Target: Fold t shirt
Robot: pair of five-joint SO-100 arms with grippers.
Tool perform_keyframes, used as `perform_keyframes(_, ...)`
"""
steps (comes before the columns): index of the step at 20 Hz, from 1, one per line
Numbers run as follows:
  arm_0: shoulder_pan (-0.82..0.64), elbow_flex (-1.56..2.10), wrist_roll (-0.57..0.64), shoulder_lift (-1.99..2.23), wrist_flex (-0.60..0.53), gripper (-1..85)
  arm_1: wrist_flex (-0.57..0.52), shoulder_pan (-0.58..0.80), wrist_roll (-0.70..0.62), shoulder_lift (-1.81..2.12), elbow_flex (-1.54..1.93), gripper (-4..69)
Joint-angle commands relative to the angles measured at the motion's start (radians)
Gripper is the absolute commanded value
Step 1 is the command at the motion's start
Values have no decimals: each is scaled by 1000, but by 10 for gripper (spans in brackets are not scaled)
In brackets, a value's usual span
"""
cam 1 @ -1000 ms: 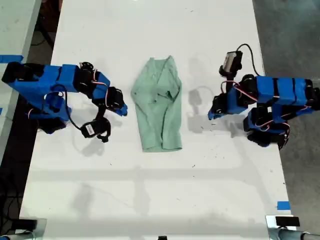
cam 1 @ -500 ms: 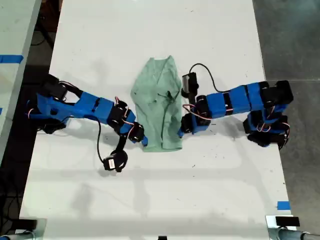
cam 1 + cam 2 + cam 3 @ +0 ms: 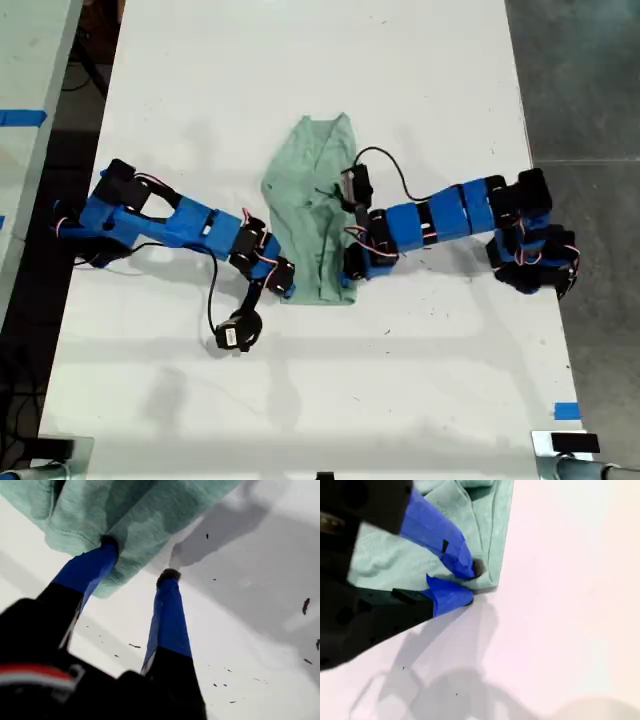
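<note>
White desk (image 3: 300,400) carried everything, bare apart from a few dark specks, with grey floor past its long edges.

My first gripper (image 3: 139,559) stood with its jaws spread wide. One blue finger (image 3: 90,570) had its tip on the rounded hem corner of the t shirt (image 3: 315,215); the other touched bare desk just beside the cloth. Nothing was pinched there.

My second gripper (image 3: 472,583) stood at the other hem corner with its jaws only narrowly parted. One tip pressed on top of the fabric and the other sat low at the hem's edge, with a strip of green between them. You could not tell from the wrist view whether that lower tip was under the cloth or merely against it.

The pale green shirt lay near the middle of the desk, well clear of every edge. It was lengthwise and narrow, its sides seemingly already turned in, and wrinkled around the upper half.

By my judgement you were at the grasp for the lengthwise fold, hem toward collar. The next move would call for my first gripper to slip its desk-side finger under the corner. Then both should close and rise together evenly, so the thin cloth did not slide out or skew.
</note>
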Motion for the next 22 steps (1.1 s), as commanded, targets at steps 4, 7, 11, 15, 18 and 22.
perform_keyframes(4, 3, -58, 9, 3, 8, -2, -25, -41, -6, -49, -100, 196)
perform_keyframes(7, 5, -60, 9, 3, 12, -2, -28, -43, -6, -78, -107, -9)
perform_keyframes(11, 18, -60, 3, 17, 31, -2, -21, -71, 23, -95, -109, -9)
perform_keyframes(15, 83, -75, -52, 51, 44, -2, 17, -114, 55, -112, -173, -9)
perform_keyframes(18, 118, -74, -89, 189, 78, -2, 144, -141, 72, -60, -308, -9)
perform_keyframes(22, 34, -71, -48, 357, 181, -2, 155, -75, -15, 123, -282, -9)
